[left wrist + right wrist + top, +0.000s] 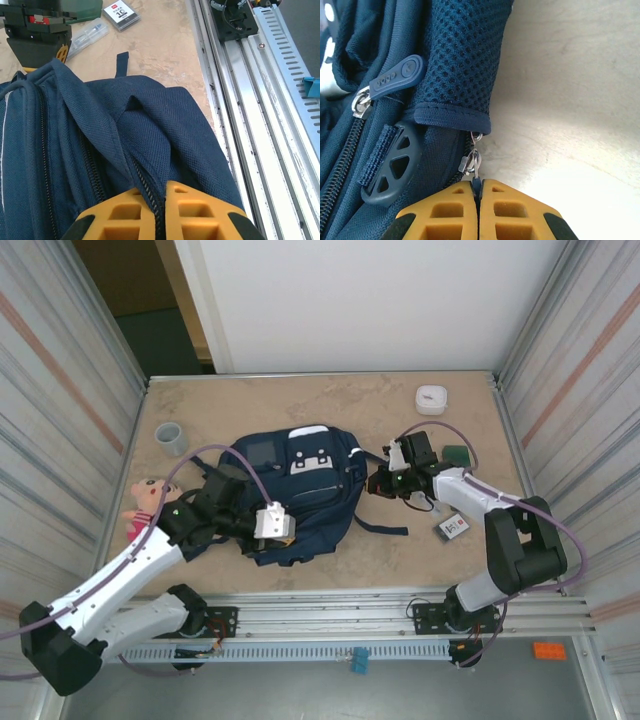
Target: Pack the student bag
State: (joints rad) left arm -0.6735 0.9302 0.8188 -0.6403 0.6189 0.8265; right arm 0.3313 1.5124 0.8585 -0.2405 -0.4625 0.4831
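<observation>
The student bag (305,485), a navy backpack, lies flat in the middle of the table with its white-grey patches facing up. My left gripper (281,531) sits at the bag's near edge. Its yellow fingers (192,210) are shut on the fabric beside a zipper track of the bag (150,130). My right gripper (381,483) is at the bag's right side. In the right wrist view this gripper (478,192) is shut on a dark zipper pull hanging from a metal slider (473,162). A second pull tab (396,77) lies loose further left.
A grey cup (171,438) and a doll (145,502) are left of the bag. A white round container (431,399), a green item (458,455) and a small card pack (452,527) lie to the right. Metal rails (250,100) run along the near edge.
</observation>
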